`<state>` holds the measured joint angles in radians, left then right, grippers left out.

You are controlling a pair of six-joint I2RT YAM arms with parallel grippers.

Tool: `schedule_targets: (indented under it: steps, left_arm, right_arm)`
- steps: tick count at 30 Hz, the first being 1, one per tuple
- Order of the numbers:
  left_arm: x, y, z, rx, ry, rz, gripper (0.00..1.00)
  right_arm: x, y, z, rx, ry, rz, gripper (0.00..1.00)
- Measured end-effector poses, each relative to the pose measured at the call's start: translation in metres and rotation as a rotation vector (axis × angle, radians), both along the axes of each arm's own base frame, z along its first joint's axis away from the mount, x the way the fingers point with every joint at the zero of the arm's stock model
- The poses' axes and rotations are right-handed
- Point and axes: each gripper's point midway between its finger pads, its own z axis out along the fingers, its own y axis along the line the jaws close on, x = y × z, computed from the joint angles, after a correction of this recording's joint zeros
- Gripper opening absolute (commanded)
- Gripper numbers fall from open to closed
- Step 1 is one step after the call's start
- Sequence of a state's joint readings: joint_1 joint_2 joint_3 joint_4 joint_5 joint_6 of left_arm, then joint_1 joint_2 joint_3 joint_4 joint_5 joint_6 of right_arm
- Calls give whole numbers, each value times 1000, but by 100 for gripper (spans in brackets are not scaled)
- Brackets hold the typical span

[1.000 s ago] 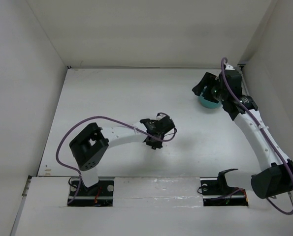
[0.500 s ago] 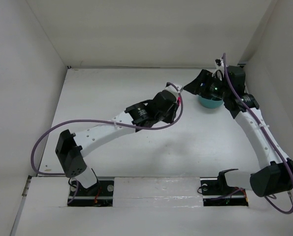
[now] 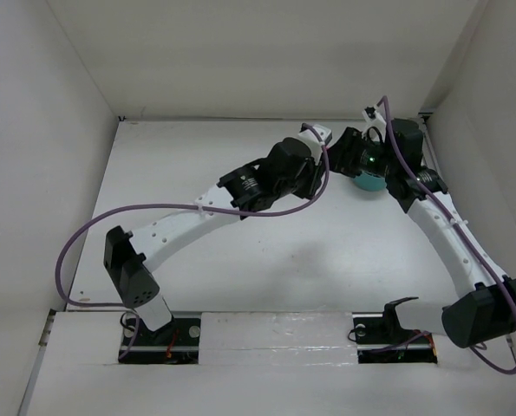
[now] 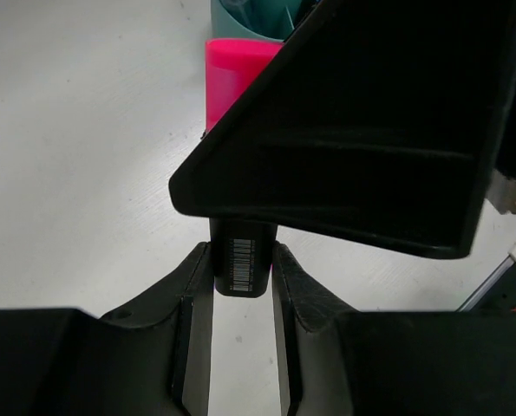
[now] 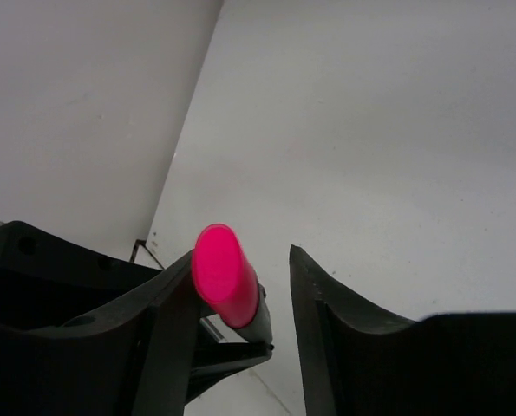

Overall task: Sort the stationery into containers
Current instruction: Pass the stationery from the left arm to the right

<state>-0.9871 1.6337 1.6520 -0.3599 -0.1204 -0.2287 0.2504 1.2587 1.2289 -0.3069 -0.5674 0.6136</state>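
Observation:
My left gripper [image 4: 242, 260] is shut on a black highlighter [image 4: 243, 260] with a pink cap [image 4: 233, 74], holding it by the barcoded end of its body. It reaches just right of the middle of the table [image 3: 320, 146]. My right gripper [image 5: 240, 256] is open, and the pink cap [image 5: 227, 276] stands between its fingers, close to the left finger [image 5: 166, 321]. In the top view the right gripper [image 3: 342, 156] hangs beside the teal cup [image 3: 369, 181], which also shows in the left wrist view [image 4: 244, 17]. The rest of the stationery is out of view.
The white walls of the enclosure close in on the back right corner [image 3: 427, 117] near the cup. A purple cable [image 3: 84, 238] loops off the left arm. The right finger [image 4: 370, 147] fills much of the left wrist view.
My left arm has swung from the middle of the table up and right towards the cup, carrying the highlighter. My right gripper has shifted slightly left, so the cap now sits between its fingers.

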Motion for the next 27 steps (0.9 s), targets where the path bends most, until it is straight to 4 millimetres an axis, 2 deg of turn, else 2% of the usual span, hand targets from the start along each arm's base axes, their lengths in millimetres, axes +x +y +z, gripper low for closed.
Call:
schedule_targets:
  steps: [1,6,7,9,11,12,13,18,20,21,22,23,25,27]
  left_arm:
    - [0,-1,-3,5,2,-3,0]
    - [1,-3,-10,25,7,-13,0]
    - [1,-3,-10,26,6,-14,0]
    - [2,-3,-10,27,2,-14,0]
    - [2,-2,-9,28,-3,-14,0]
    - [2,-2,-8,28,-3,-12,0]
    - [3,-1,-9,30,-4,-8,0]
    - [3,0,-12,37,-1,-4,0]
    - [4,0,-12,37,-3,-2,47]
    - [4,1,-12,41,-6,-1,66]
    - [4,1,-13,43,-6,0,79]
    - [3,1,-13,45,-2,1,100]
    - [3,2,-15,47,2,5,100]
    - [3,3,-18,54,10,9,100]
  right_arm:
    - [-1,1,0,4,3,3,39]
    - [-1,2,2,14,1,11,38]
    - [-1,2,3,16,-1,10,36]
    - [0,2,4,17,-10,10,27]
    - [3,1,2,7,-12,0,14]
    - [4,1,0,9,-5,0,4]
    - [5,1,0,9,-4,0,0]
    - [5,2,-3,7,3,3,0]
    - [6,2,-3,5,1,4,0]
    - [6,2,-3,5,1,3,0]
    - [7,0,-3,2,-2,-3,0]
    - [9,-2,-3,-3,-6,-12,0]
    - [16,-13,-5,-19,-14,-52,0]
    - [28,-33,-6,-50,-20,-129,0]
